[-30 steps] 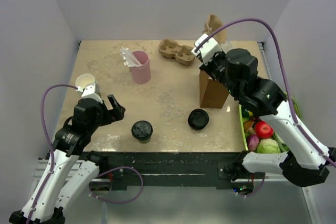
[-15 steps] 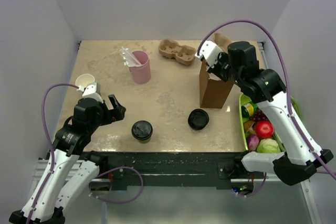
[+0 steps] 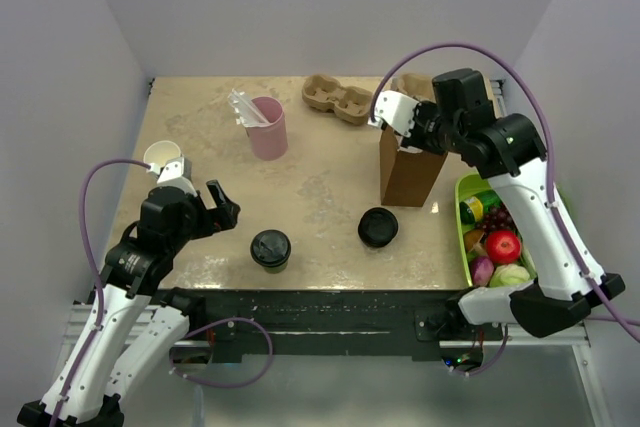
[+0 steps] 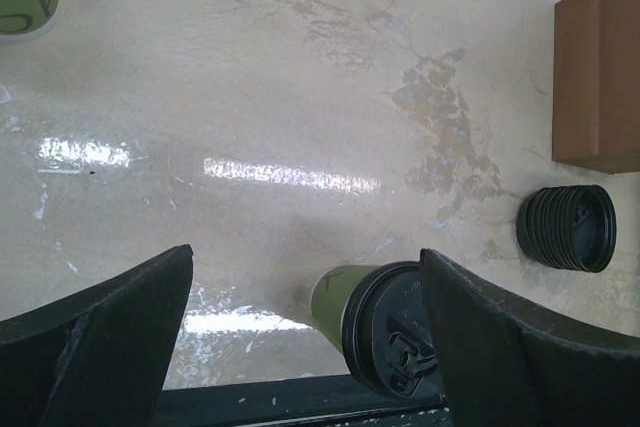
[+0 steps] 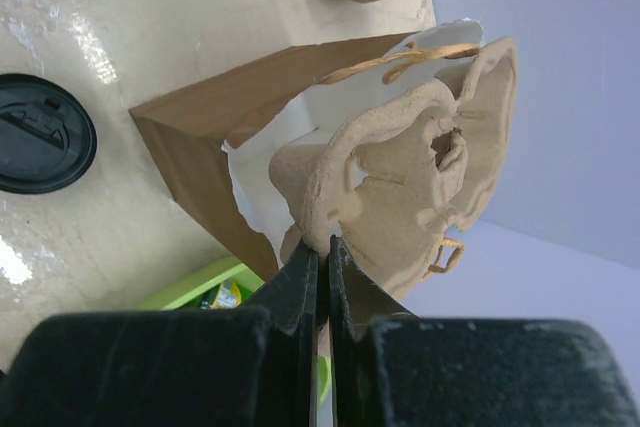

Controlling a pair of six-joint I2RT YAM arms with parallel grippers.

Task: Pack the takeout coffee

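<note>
The takeout coffee (image 3: pixel 270 249), a small green cup with a black lid, stands near the table's front edge. In the left wrist view it (image 4: pixel 385 322) sits low between the fingers, close to the right one. My left gripper (image 3: pixel 222 205) (image 4: pixel 305 257) is open and empty, just left of the cup. My right gripper (image 3: pixel 425 137) (image 5: pixel 322 245) is shut on the rim of a moulded cardboard cup carrier (image 5: pixel 400 177). It holds the carrier at the open mouth of the upright brown paper bag (image 3: pixel 405 179) (image 5: pixel 210 137).
A stack of black lids (image 3: pixel 378 227) (image 4: pixel 567 228) lies in front of the bag. A pink cup (image 3: pixel 268 129) and a second carrier (image 3: pixel 337 99) stand at the back. Green paper cups (image 3: pixel 162 157) stand at the left, and a green produce basket (image 3: pixel 470 247) at the right.
My right arm has swung right and brought the carrier down from above and behind the bag to its mouth. My left arm and the coffee have not moved.
</note>
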